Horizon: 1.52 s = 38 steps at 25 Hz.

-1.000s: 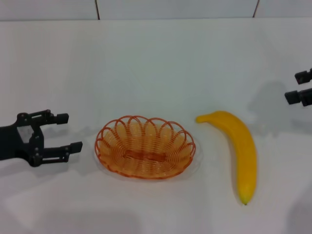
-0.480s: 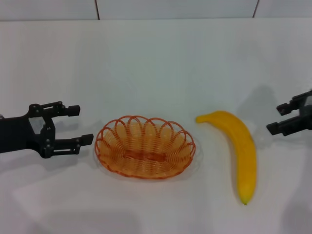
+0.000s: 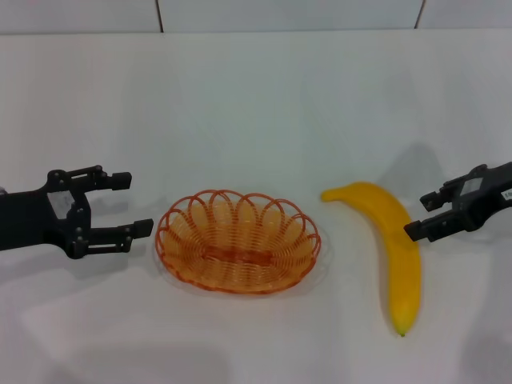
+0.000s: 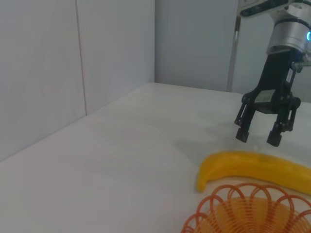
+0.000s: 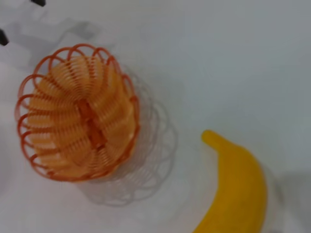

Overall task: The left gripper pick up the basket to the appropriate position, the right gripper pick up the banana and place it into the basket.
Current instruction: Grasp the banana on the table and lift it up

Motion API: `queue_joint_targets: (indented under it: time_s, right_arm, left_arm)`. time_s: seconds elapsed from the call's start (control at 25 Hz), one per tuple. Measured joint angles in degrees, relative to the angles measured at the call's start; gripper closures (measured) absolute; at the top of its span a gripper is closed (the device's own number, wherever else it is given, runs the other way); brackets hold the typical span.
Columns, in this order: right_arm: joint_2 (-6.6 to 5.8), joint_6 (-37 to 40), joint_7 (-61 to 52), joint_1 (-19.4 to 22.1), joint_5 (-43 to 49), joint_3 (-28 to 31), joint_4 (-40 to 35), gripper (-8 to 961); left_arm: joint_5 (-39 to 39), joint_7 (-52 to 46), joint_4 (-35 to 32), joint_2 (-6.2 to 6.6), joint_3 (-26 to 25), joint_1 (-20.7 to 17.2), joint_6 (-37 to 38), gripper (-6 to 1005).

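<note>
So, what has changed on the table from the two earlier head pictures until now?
The right gripper came in from the right edge towards the middle of the banana, fingers open, nothing held. The left gripper first advanced towards the basket, then stopped just short of its rim, open too. Basket and banana did not move; nothing was grasped or released.

The left gripper is matte black, built from flat linkage bars dotted with small screws, ending in two slim fingers with squared tips. The right gripper shares that build (a white label sits on its body). In the left wrist view, the right gripper hangs from a silver cylindrical wrist with a blue-lit ring.
</note>
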State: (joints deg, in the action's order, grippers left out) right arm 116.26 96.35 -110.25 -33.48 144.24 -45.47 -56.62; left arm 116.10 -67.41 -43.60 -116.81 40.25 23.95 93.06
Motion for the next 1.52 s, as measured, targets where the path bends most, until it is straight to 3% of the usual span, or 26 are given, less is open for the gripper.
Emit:
queue_joint_targets:
  time_s: [1.04, 1.52]
  right_arm:
    - [0.1, -9.27, -0.26, -0.61, -3.36, -2.48, 8.06, 367]
    - [0.01, -10.56, -1.09, -0.33, -2.05, -2.94, 8.19, 373]
  left_arm:
    - [-0.2, -0.63, 0.0, 0.0, 0.0, -0.24, 0.02, 174]
    - [-0.6, -0.67, 0.0, 0.0, 0.0, -0.43, 0.02, 175]
